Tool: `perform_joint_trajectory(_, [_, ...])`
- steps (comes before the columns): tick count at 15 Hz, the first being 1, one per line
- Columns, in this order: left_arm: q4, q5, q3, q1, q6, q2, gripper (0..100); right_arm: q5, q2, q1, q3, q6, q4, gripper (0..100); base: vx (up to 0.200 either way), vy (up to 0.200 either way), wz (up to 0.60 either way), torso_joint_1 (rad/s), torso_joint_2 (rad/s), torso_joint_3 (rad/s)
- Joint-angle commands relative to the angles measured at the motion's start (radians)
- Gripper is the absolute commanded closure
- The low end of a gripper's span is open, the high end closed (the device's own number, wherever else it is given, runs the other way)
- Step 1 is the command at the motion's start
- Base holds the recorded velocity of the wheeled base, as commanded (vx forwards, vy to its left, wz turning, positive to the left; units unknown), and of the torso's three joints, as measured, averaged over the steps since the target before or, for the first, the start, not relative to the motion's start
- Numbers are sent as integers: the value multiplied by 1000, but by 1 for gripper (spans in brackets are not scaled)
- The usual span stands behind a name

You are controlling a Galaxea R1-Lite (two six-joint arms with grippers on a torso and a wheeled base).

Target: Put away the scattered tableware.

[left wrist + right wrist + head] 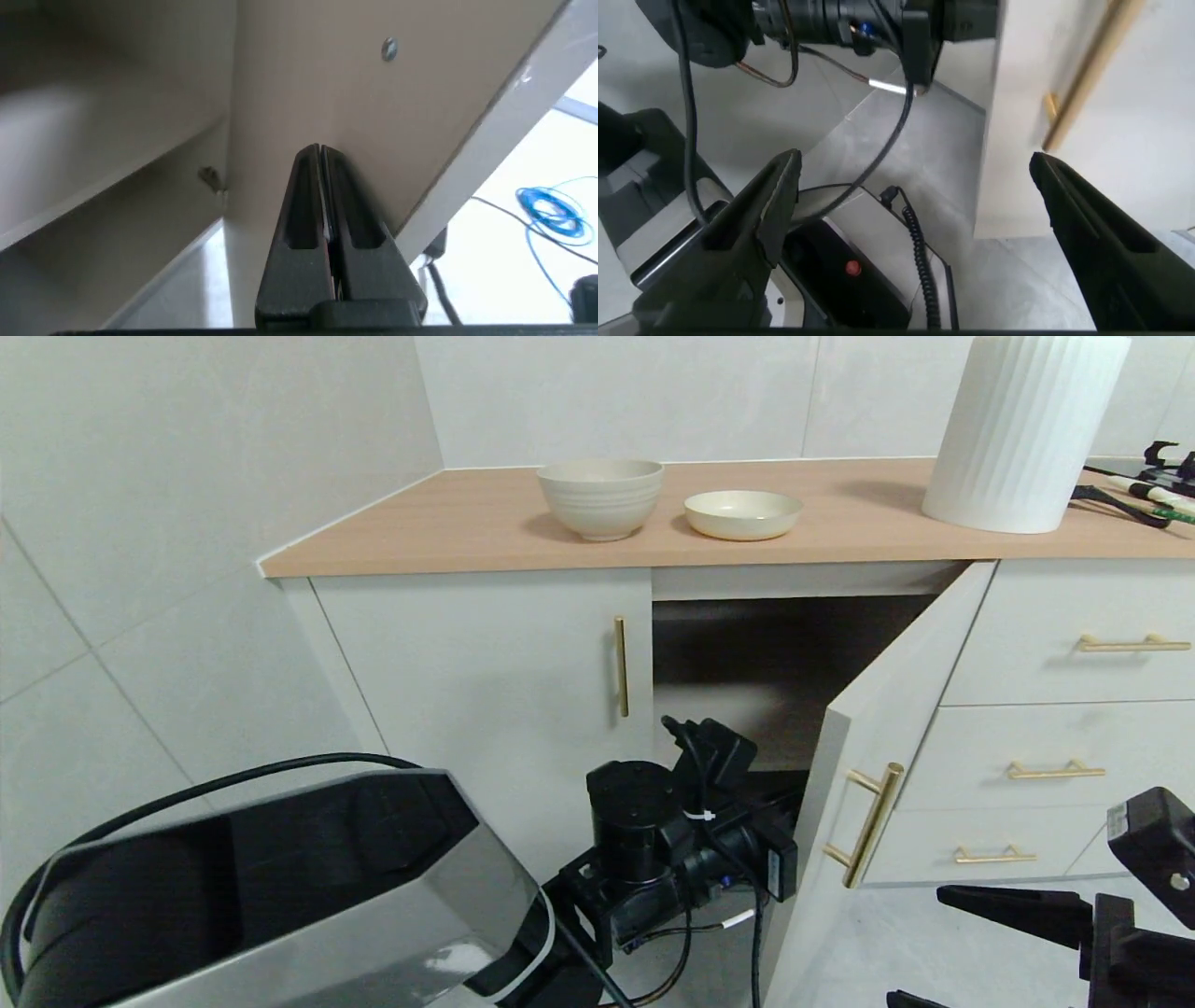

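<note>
The left claw (319, 163), pinched shut on nothing, sits with its tip close against the inner face of the cabinet door (374, 103), probably to push it wide and free the shelf. The right claw (910, 187) hangs spread wide just outside that door. Well above both claws, the ribbed bowl (601, 497) and shallow dish (743, 513) stand on the table (448, 532).

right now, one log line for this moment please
cabinet door: open | left gripper: shut, by door's inner side | right gripper: open, low near door handle | bowl, dish: on counter, apart
</note>
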Motion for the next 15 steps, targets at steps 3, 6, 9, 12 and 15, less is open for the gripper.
perform_joint_trajectory(3, [-163,-318,232,-185,-343,-172,100,113,-51,27,1,5,0,0,0,0,0,0,0,0])
perform_joint_trajectory(6, [-206,-402,255,-113,-335,-181,100,154,-68,27,12,5,-2,0,0,0,0,0,0,0])
perform_joint_trajectory(9, [-166,-391,251,-70,-248,-155,100,149,-71,27,6,5,-3,0,0,0,0,0,0,0])
perform_joint_trajectory(12, [-43,-321,238,16,-127,-152,100,148,-75,19,-9,24,-9,0,0,0,0,0,0,0])
perform_joint_trajectory(15, [63,-207,207,76,-9,-147,100,151,-81,18,-14,42,-9,0,0,0,0,0,0,0])
